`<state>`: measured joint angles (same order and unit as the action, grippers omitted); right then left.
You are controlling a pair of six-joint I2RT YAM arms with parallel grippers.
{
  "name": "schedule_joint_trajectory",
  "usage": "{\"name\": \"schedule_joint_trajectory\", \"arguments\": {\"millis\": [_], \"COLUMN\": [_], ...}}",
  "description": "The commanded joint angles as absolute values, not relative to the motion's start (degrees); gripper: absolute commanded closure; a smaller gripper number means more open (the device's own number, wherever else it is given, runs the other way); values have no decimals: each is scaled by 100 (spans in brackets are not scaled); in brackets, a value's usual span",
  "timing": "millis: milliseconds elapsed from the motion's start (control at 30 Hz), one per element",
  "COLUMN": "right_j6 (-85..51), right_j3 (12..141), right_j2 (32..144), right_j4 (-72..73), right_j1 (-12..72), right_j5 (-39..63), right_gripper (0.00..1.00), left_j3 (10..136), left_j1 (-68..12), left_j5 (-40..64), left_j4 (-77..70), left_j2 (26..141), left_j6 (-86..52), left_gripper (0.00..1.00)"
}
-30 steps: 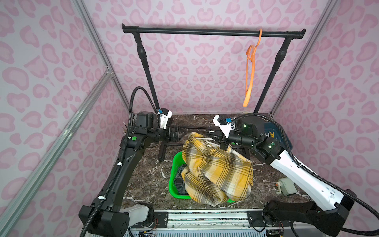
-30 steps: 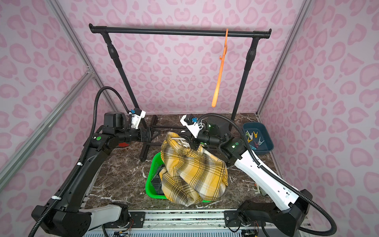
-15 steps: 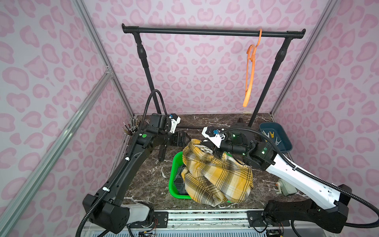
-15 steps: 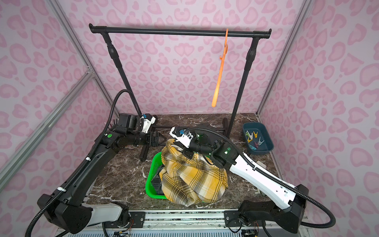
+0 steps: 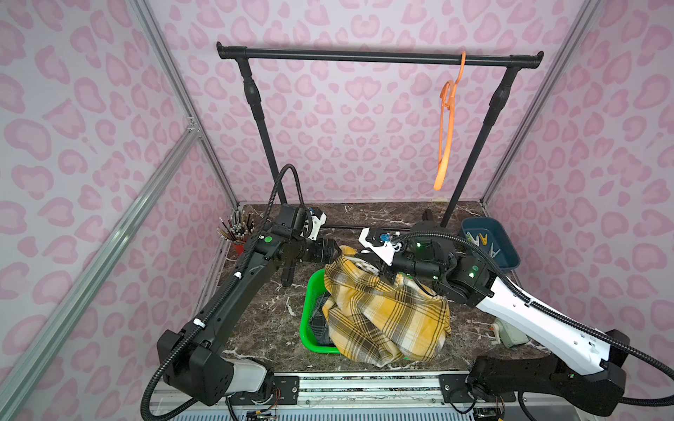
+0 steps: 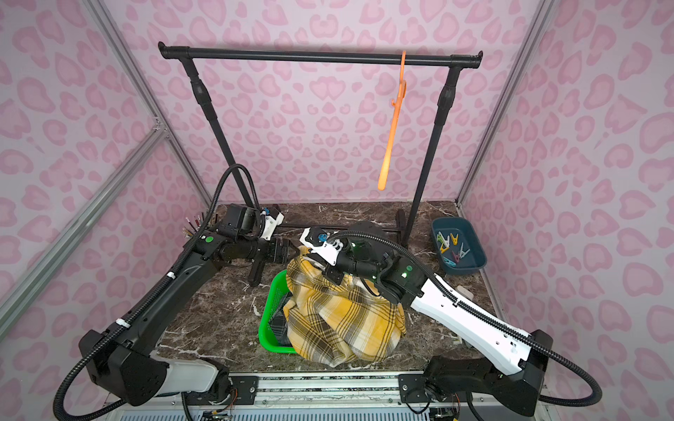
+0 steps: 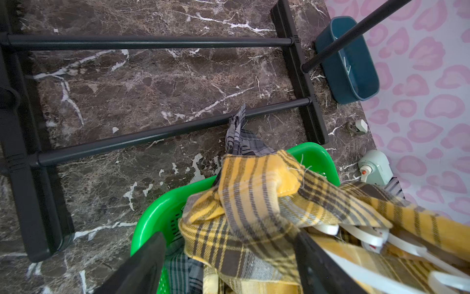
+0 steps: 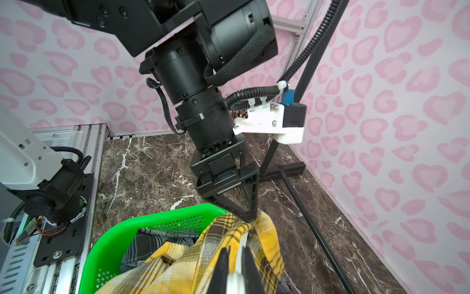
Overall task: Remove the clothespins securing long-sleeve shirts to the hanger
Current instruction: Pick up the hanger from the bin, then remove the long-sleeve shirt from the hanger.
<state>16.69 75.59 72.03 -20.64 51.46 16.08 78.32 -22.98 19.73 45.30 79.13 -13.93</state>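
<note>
Looking down in both top views, I saw the yellow plaid shirt [image 5: 383, 317] heaped over a green basket [image 5: 310, 291] on the marble table [image 5: 262, 320]. The right gripper [image 5: 383, 271] was sunk into its upper folds and the left gripper [image 5: 333, 251] sat just at its collar end. The clothespins [image 6: 450, 248] I could make out lay in a blue tray [image 6: 474, 266] at the back right, well apart from the shirt, and an orange hanger [image 5: 446, 135] hung on the black rail [image 5: 364, 56]. From the left wrist, that gripper's fingers [image 7: 145, 264] stood apart with yellow cloth between them and a white hanger [image 7: 363, 234] showing beside, while a grey plaid shirt [image 7: 241, 142] spilled over the basket's rim. From the right wrist, the right jaws were clamped on the white hanger's thin bar, with yellow cloth bunched around them.
</note>
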Motion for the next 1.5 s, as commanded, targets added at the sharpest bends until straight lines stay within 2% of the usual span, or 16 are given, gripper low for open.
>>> {"name": "schedule_joint_trajectory", "arguments": {"millis": [0, 267, 400, 467, 767, 800, 867, 1167, 1467], "right_j6": [1769, 1885, 1913, 1916, 1875, 1853, 1816, 1602, 1516], "right_j3": [7627, 7673, 7634, 7619, 7581, 7568, 7554, 7137, 6893], "right_j2": [7280, 7426, 7386, 7349, 7164, 7139, 7093, 6605, 5794], "right_j4": [-1948, -2038, -1972, -1934, -1858, -1846, -1854, -1833, -1790], "right_j1": [5271, 5439, 5433, 5439, 5511, 5511, 5511, 5565, 5497], "right_j5": [1463, 1232, 1085, 1004, 1187, 1248, 1349, 1309, 1120], "right_gripper": [100, 100, 100, 100, 100, 100, 100, 100, 100], "left_j3": [7875, 7840, 7822, 7788, 7795, 7809, 7839, 7818, 7743], "left_j1": [-2312, -2352, -2360, -2362, -2401, -2404, -2407, -2332, -2067], "left_j5": [2029, 2259, 2293, 2310, 2383, 2356, 2252, 1627, 2126], "left_j4": [4417, 4355, 4448, 4463, 4445, 4439, 4414, 4428, 4236], "left_j2": [7941, 8001, 7997, 8022, 8155, 8151, 8132, 8118, 8208], "left_j6": [-1413, -1470, -1440, -1429, -1419, -1418, -1434, -1380, -1432], "left_gripper": [19, 24, 46, 53, 65, 72, 96, 97, 97]}}
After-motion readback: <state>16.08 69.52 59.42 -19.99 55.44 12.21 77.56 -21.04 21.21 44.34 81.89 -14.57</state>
